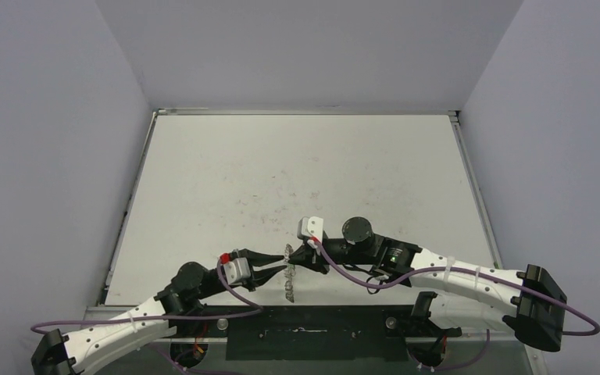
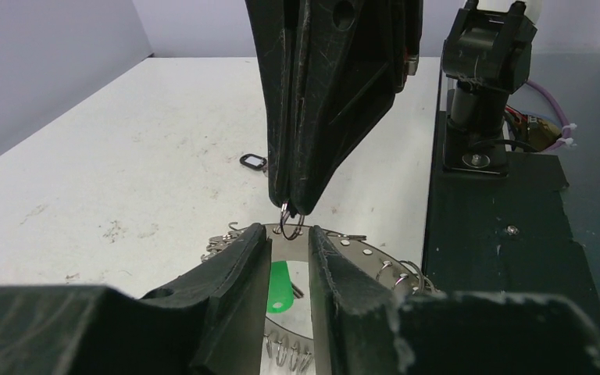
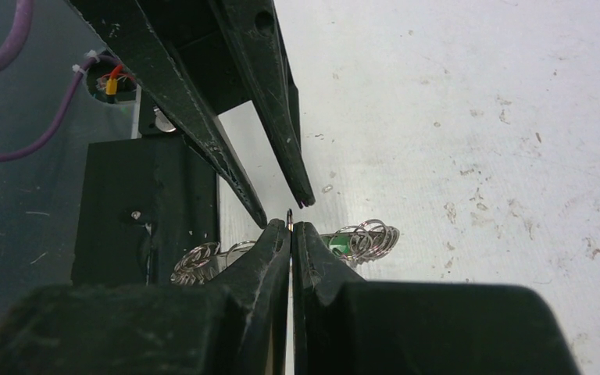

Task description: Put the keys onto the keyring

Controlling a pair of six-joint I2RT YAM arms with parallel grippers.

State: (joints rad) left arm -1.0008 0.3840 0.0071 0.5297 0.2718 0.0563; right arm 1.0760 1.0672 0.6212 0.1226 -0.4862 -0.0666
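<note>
Black right gripper [image 3: 290,228], bottom centre: clenched on wire loop [image 3: 290,213] at rim of large silvery loop-fringed keyring [image 2: 363,246] | left gripper [image 2: 289,236]: parted astride band | small keys [image 2: 280,285], bright green plastic tag: lower centre, inside ring | likely light, slippery; pinch tag.

Right tool [image 3: 290,228] pinches thin metal loop [image 3: 289,214]; keyring [image 3: 369,238] behind; left tool [image 3: 284,211] parted.

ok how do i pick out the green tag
At the table's near edge, the left gripper and the right gripper, pinching a small wire ring, meet over the large loop-fringed keyring. In the left wrist view, the green tag shows inside that keyring, between the left gripper's fingers. It alone is brightly coloured among silvery metal.
</note>
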